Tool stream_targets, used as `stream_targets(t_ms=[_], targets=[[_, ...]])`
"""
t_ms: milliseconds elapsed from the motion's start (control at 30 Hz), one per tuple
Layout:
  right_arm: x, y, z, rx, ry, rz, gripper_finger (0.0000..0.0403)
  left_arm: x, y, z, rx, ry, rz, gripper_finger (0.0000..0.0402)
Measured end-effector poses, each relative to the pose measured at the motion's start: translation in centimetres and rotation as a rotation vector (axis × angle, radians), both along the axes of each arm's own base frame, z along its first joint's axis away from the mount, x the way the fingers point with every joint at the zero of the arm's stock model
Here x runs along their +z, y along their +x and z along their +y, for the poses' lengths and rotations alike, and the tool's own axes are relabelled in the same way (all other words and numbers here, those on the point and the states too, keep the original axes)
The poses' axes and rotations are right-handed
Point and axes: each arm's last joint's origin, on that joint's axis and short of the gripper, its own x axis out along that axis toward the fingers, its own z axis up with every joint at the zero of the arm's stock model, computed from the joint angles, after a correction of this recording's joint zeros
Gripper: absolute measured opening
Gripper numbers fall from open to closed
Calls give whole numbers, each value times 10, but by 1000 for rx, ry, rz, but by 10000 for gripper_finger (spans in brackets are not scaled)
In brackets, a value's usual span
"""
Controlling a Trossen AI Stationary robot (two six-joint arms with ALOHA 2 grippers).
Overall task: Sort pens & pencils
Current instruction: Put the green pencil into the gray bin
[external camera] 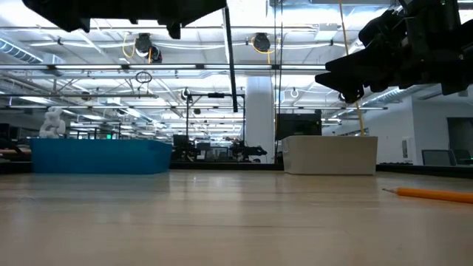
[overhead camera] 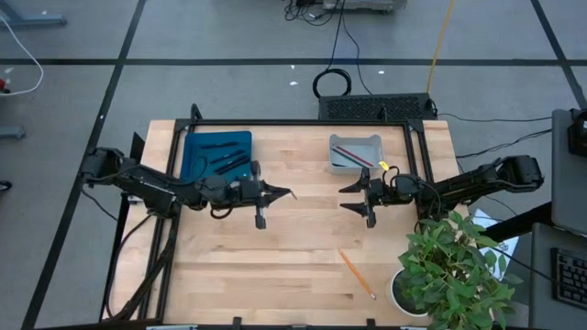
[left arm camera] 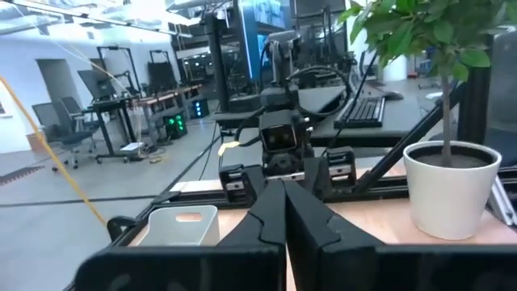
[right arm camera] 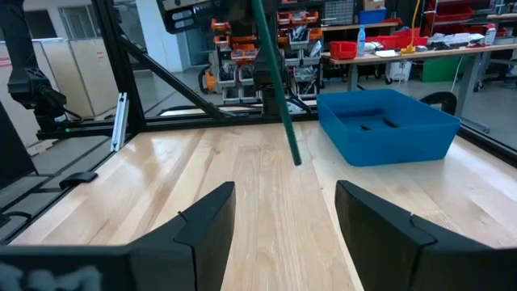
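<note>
The high view looks straight down on the whole table (overhead camera: 275,247). The low view sits at tabletop level, facing the room. Each wrist view looks forward between its own jaws toward the opposite arm; all share the tabletop.

- Dark pens (overhead camera: 225,158) lie flat inside the blue tray
- Two slim pencils (overhead camera: 351,155), one red, lie in the grey bin; an orange pencil (overhead camera: 357,274) lies aslant on the table near the plant

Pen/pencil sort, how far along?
Done: pens in the blue tray, red pencil in the grey bin. In hand: left gripper shut on a dark green pencil; right gripper open, empty. Left: that one, plus the orange pencil on the table.
</note>
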Motion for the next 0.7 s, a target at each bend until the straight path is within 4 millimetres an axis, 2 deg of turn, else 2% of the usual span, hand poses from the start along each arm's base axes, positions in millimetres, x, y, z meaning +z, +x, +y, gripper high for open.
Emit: stream_targets(t_ms=[533,700], targets=[[0,0,0,-1,2,0,203,-2,-1,0,-3,-15,-5,0],[-2,4,-2,-80,9,22,203,-2,-1,3,-21,-35,-6,0]])
